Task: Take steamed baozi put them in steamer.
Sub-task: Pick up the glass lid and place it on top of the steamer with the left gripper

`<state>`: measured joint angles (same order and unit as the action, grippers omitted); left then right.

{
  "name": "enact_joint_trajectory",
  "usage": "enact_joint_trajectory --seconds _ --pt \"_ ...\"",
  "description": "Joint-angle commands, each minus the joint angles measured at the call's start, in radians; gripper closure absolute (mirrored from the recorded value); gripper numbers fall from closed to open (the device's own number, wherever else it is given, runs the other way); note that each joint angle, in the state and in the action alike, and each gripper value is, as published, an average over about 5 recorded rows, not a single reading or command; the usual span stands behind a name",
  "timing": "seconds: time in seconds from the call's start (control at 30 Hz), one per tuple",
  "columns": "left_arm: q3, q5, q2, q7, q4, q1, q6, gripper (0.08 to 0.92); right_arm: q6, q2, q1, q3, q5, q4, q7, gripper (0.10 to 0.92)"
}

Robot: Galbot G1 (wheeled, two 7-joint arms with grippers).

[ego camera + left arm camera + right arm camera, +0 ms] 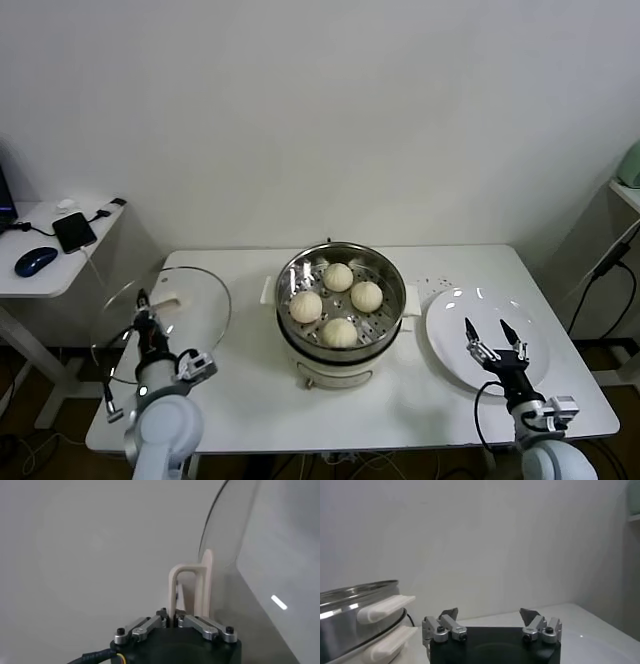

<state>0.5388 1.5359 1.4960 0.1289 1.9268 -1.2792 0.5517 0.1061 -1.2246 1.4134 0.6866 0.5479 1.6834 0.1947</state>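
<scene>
left pincer (143,305): nearest the robot, at the desk's left front edge, fingers pressed together on the cream handle (192,590) of one round glass lid (165,320); in the left wrist view the handle loop stands up straight out of the shut fingertips and the lid is held on edge.
right pincer (491,338): near the desk's right front, fingers spread wide, holding nothing, hanging over the near part of the plate.
plate (450,335): one, flat and white, on the desk just right of the steamer, nothing on it.
desk (250,400): one white desk carrying the steamer and the plate.
steamer (341,315): one shiny steel pot on a white base with side handles, at the middle of the desk, uncovered; its rim and two white side handles (385,607) show in the right wrist view.
steamed baozi (338,331): four, pale cream, all inside the steamer on the perforated tray, set in a loose diamond; one near, one left, one right, one far.
side table (40,270): one, farther off at the left, bearing one dark mouse (35,261) and one dark phone (74,231).
wall (320,110): plain white, behind everything.
</scene>
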Motion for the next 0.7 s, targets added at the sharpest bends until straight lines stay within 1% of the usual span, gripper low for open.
enact_joint_trajectory --seconds 0.03,0.17,0.33,0.6,0.7 --pt "-0.252 0.181 0.107 0.18 0.187 0.043 0.128 0.837 -0.011 -0.013 0.018 0.019 -0.007 0.037 -0.002 0.203" --pt "-0.382 0.216 0.137 0.201 0.14 0.09 0.131 0.837 -0.008 -0.012 0.036 0.029 -0.011 0.043 -0.002 0.202" --pt "-0.5 0.211 0.162 0.227 0.098 0.136 0.142 0.837 -0.005 -0.023 0.052 0.048 -0.011 0.044 -0.002 0.203" --pt "-0.635 0.101 0.162 0.227 0.03 0.218 0.132 0.837 -0.002 -0.041 0.063 0.06 -0.021 0.04 -0.002 0.203" --pt "-0.661 0.033 0.162 0.205 -0.015 0.264 0.148 0.837 -0.002 -0.046 0.067 0.06 -0.026 0.038 -0.002 0.202"
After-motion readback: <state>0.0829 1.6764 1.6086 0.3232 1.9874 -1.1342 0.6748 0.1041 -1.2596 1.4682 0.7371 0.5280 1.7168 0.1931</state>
